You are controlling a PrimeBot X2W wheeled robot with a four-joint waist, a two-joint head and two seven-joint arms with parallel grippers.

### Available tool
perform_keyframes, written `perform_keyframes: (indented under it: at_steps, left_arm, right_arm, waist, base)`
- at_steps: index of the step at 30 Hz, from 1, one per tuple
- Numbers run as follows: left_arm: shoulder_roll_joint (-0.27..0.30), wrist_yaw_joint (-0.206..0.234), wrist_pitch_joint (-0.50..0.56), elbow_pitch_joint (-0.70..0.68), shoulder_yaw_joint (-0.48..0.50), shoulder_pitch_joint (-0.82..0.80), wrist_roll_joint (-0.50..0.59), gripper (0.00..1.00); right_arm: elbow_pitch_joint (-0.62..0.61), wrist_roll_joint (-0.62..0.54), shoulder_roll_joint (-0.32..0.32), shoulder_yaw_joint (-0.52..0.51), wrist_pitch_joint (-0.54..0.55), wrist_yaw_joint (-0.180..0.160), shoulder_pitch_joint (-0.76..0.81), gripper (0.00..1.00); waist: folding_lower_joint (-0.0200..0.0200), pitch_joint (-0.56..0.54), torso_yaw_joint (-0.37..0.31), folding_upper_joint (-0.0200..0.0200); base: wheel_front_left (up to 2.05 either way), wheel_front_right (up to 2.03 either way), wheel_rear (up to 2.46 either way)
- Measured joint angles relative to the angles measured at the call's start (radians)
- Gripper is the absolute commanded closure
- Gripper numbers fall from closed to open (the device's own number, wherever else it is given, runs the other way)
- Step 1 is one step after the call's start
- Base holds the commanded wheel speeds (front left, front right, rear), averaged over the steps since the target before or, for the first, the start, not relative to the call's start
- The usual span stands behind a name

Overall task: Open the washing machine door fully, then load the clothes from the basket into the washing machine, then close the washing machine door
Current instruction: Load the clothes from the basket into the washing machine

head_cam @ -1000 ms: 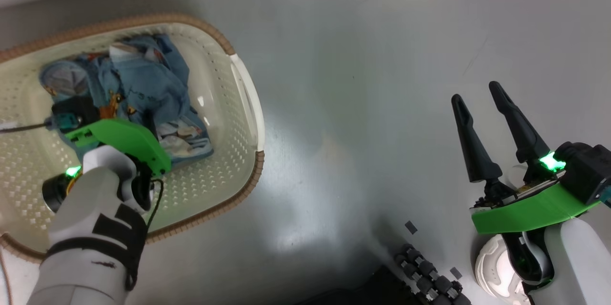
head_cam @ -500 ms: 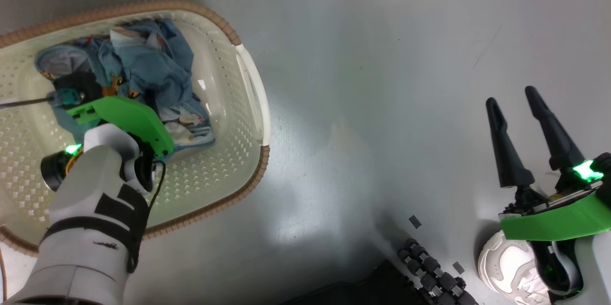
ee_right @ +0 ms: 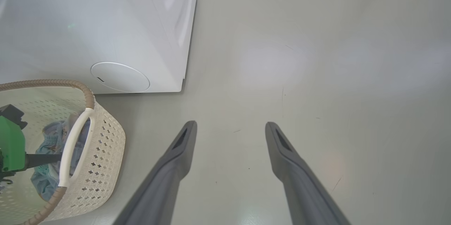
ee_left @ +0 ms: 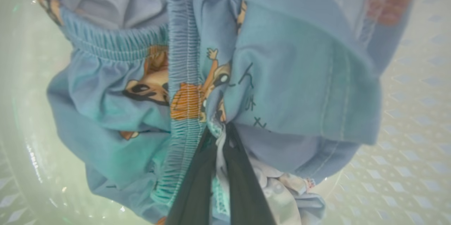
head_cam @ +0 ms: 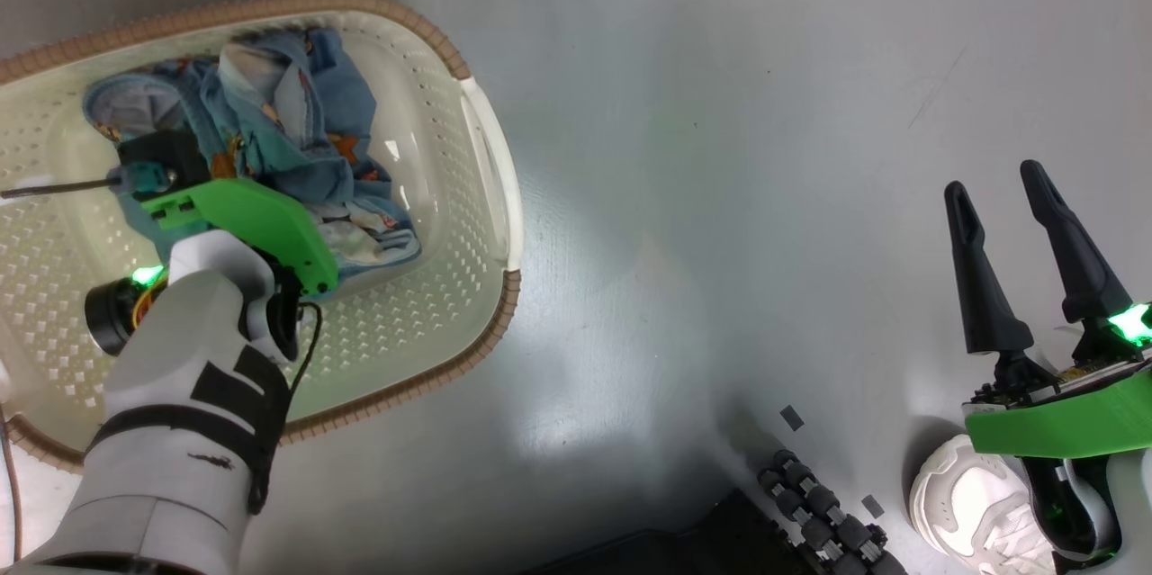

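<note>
The clothes (head_cam: 288, 116) are a pile of light-blue garments with orange prints inside the cream basket (head_cam: 432, 224) at the upper left of the head view. My left arm reaches down into the basket. In the left wrist view, my left gripper (ee_left: 220, 131) is shut on a bunched fold of the clothes (ee_left: 282, 77). My right gripper (head_cam: 994, 179) hangs open over bare floor at the right, holding nothing (ee_right: 229, 124). The white washing machine (ee_right: 105, 24) stands just behind the basket (ee_right: 105, 147). The washing machine door is out of view.
A white shoe (head_cam: 972, 503) rests on the floor under my right arm. A black roller wheel (head_cam: 819, 503) sits at the bottom edge. Grey floor (head_cam: 720, 152) stretches between the basket and my right gripper.
My left gripper has shut on the clothes, and the pile is now bunched higher around it. The head view has shifted a little, and the right gripper sits further right in it.
</note>
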Motion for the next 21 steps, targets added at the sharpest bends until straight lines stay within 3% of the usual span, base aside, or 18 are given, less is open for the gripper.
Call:
perform_keyframes:
  at_steps: [10, 21]
  left_arm:
    - [-0.002, 0.006, -0.091, 0.001, 0.007, 0.012, -0.055, 1.00]
    - [-0.003, -0.047, -0.140, -0.045, -0.045, 0.127, -0.137, 1.00]
  right_arm:
    - [0.009, 0.000, 0.004, 0.041, 0.000, 0.000, -0.064, 0.00]
    - [0.050, 0.001, 0.026, 0.077, 0.000, 0.000, -0.105, 0.00]
  waist:
    - [0.0000, -0.016, -0.001, 0.0000]
    - [0.0000, -0.116, 0.016, 0.0000]
  base:
    - [0.00, 0.00, 0.00]
    - [0.00, 0.00, 0.00]
